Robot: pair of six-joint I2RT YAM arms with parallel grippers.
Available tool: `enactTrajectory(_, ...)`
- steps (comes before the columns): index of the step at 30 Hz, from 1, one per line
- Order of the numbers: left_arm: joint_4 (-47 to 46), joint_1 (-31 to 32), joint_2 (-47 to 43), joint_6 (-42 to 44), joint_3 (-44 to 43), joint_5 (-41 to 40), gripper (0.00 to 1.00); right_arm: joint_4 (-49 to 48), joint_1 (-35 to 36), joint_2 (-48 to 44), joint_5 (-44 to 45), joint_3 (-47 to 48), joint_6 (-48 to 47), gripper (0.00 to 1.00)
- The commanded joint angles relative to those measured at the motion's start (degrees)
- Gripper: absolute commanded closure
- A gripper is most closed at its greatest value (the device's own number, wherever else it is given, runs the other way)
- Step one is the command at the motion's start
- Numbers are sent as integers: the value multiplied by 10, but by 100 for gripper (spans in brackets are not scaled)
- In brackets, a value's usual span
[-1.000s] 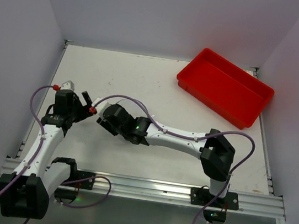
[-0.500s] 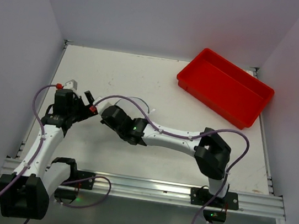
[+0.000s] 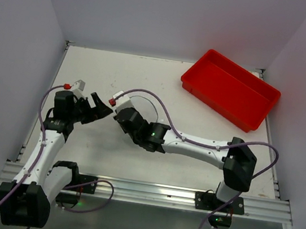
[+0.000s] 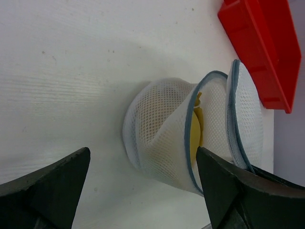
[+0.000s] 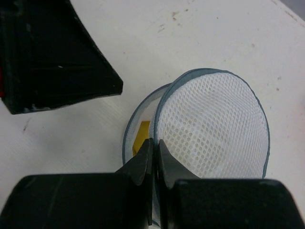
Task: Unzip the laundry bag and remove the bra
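Just clamped the right hand [image 5: 153, 143] together on the upper rim of the laundry bag [image 5: 209, 129] on the worktop [image 4: 71, 71], tilting that half up; left hand [image 4: 143, 151] held wide apart alongside; zipper evidently parted; yellow item [image 4: 195, 129] showing inside, probably the bra; removal next.

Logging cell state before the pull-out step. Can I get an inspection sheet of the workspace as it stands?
Surface: white table, a few small dark specks.
Job's things: laundry bag lying on the table, zipper partly open, one half lifted; yellow item shows in the gap, not yet out.
Clutter: red tray at the far right, nothing seen in it.
Grippers: left gripper open, facing the bag, no contact seen; right gripper shut on the lifted half's rim.
Cables: purple cables looped along both arms, no snag seen.
Surroundings: white walls on three sides; metal rail at the near edge.
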State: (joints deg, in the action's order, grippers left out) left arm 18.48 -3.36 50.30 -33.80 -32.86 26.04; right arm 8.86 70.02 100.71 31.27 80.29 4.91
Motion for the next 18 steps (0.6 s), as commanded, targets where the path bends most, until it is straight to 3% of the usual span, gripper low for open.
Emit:
enactTrajectory(1,-38,-1,-7,-24,5,56,5,-19,-2,-49,83,-40,104,100)
enactTrajectory(6,-42,9,-1,-29,-2,54,5,31,-8,-144,203,-109,273,100)
enactTrajectory(12,-50,47,8,-41,-16,27,5,143,-10,-272,214,-222,505,97)
enactTrajectory(18,-69,158,40,-50,-48,-16,5,190,-10,-400,200,-319,602,100)
